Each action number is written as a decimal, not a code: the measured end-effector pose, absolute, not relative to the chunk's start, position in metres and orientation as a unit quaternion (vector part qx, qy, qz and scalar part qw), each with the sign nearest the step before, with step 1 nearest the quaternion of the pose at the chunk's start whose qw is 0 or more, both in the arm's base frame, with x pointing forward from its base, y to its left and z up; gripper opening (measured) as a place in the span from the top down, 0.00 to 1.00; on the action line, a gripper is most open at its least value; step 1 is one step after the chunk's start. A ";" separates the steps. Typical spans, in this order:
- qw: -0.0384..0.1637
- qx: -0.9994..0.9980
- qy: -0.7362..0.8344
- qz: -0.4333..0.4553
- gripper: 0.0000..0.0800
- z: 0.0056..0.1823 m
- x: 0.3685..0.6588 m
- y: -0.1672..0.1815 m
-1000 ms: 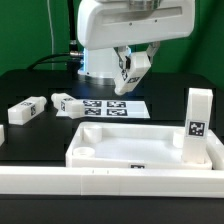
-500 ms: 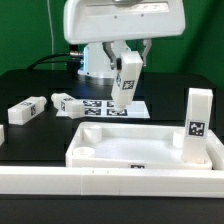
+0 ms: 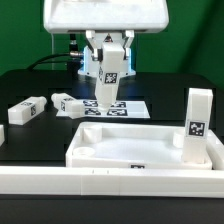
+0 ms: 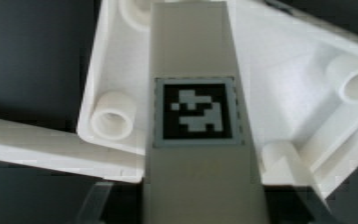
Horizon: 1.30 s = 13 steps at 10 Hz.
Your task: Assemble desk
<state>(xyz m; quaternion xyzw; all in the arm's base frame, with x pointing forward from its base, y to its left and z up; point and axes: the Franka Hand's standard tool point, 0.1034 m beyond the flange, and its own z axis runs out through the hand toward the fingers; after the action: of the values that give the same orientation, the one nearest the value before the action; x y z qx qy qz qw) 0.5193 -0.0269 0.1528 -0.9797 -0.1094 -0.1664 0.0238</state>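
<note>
1. Desk slab point(image 3: 135, 140) lies flat on the tabletop point(image 3: 25, 145) with its rimmed side up. It sits below the claw point(image 3: 109, 68) and on the camera's side of it in the exterior view.
2. The claw is closed on the carried leg point(image 3: 105, 93), pinching it near its upper end. The leg hangs nearly upright, clear of the tabletop, with its tag facing the exterior camera.
3. In the wrist view the carried leg point(image 4: 194, 110) reaches out from the claw over the slab. A round corner socket point(image 4: 108, 118) lies just beside its line, empty, and the leg's far end is not in any socket.
4. One job looks done. The seated leg point(image 3: 197, 125) stands upright in the slab's corner, well off to the exterior view's right of the claw. Whether it is fully tightened cannot be told from here.
5. Two loose legs point(image 3: 25, 109) point(image 3: 68, 103) lie on their sides on the tabletop, lower than the claw and toward the exterior view's left. They appear untouched.
6. The marker board point(image 3: 128, 107) lies flat behind the slab. The long white rail point(image 3: 110, 182) runs along the slab's near edge, farthest from the claw.
7. As a judgement, roughly a quarter of the work is finished: one leg is in, one is in the air on its way, and two are waiting. The carried leg has yet to be lined up over an empty socket, lowered and turned home.
</note>
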 end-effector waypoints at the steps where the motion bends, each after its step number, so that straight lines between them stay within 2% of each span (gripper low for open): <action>1: 0.019 -0.979 -0.118 -0.167 0.64 0.153 0.521 -0.025; 4: 0.022 -0.979 -0.124 -0.161 0.64 0.152 0.522 -0.029; 7: 0.033 -0.977 -0.132 -0.166 0.64 0.160 0.568 -0.044; 9: 0.026 -0.975 -0.138 -0.175 0.64 0.162 0.587 -0.052; 13: 0.021 -0.974 -0.148 -0.172 0.64 0.159 0.585 -0.051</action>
<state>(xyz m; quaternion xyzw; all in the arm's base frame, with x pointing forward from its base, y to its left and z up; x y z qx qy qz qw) 0.5853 -0.0512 0.1595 -0.9738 -0.1476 -0.1720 0.0205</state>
